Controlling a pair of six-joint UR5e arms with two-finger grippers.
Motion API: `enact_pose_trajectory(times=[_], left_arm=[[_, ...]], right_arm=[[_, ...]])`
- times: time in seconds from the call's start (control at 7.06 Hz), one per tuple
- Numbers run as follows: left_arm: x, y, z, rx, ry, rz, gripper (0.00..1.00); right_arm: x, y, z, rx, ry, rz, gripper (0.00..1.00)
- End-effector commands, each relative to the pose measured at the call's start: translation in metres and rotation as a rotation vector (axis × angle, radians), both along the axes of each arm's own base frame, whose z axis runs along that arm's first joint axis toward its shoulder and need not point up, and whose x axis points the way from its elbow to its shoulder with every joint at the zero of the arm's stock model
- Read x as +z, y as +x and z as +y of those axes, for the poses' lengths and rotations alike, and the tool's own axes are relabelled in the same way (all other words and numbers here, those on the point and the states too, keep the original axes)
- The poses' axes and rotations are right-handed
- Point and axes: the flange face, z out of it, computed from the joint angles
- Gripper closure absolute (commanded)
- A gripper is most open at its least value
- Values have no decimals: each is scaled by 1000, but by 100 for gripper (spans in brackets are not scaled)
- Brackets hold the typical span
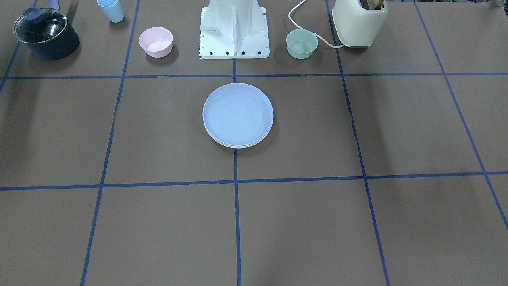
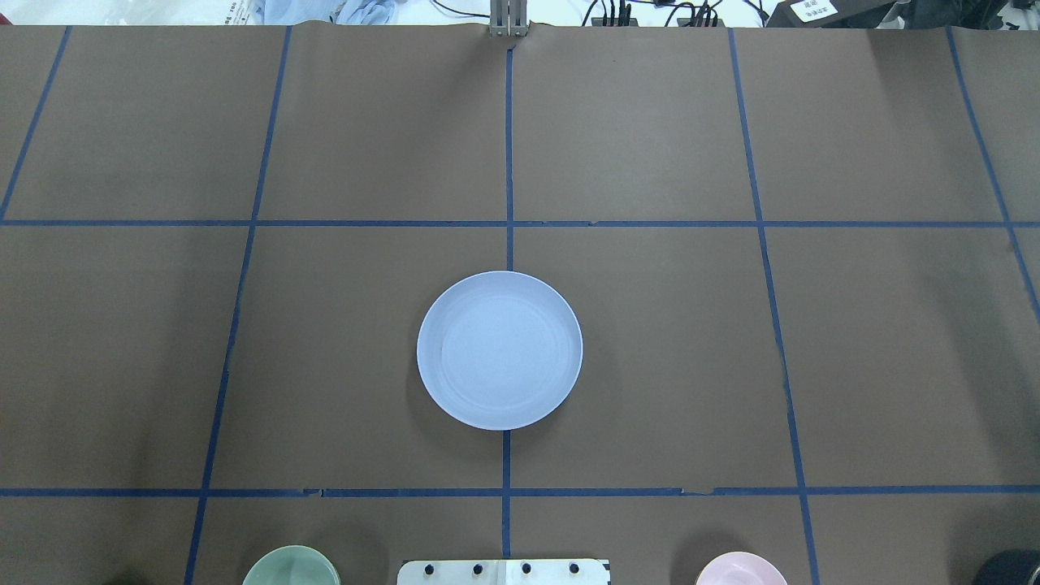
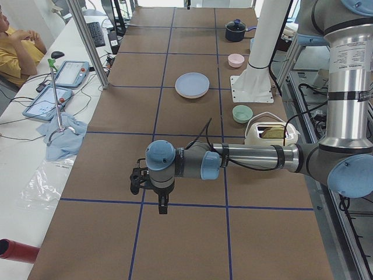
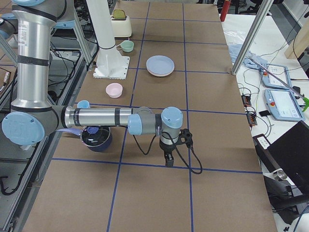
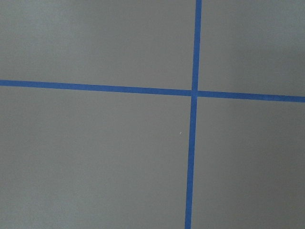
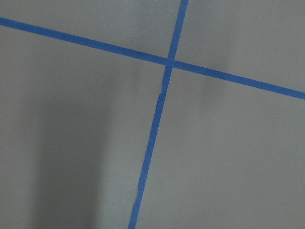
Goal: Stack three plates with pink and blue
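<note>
Entry, front-facing view: finding the three plates (image 1: pixel 238 115) piled at the middle of the table (image 1: pixel 158 131), on the centre tape line (image 1: pixel 237 167) just ahead of the robot base (image 1: pixel 234 31). Seeing the blue plate (image 1: pixel 237 111) on top, with two paler rims (image 1: pixel 238 146) peeking out under its near edge, colours too faint to call. Noting the pink bowl (image 1: pixel 155 41) and green bowl (image 1: pixel 301 43) standing apart, either side of the base. Finding no arm here.

Overhead view: seeing only the blue plate, with the lower two hidden squarely beneath it. Reading the pile as well centred and the stacking as likely done.

Exterior left view: finding the left gripper (image 3: pixel 161 209) pointing down over tape at the near end, no plate in it. Not managing to tell how far its jaws are parted. Placing the pile well apart from it, farther along toward the middle.

Exterior right view: finding the right gripper (image 4: pixel 167 162) hanging likewise at the opposite end, jaw gap again impossible to tell. Judging neither arm clearly nearer. Noting a round pile, so no long axis to line up with.

Wrist views: seeing bare brown surface and crossing blue tape only, with no plate and no fingertips in frame.
</note>
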Motion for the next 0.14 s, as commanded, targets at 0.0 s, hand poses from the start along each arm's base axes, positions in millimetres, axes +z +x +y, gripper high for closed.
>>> enact_pose_trajectory(times=[0.0], left_arm=[[2,0,-1,1,-3,1,0]], right_arm=[[1,0,0,0,-2,0,0]])
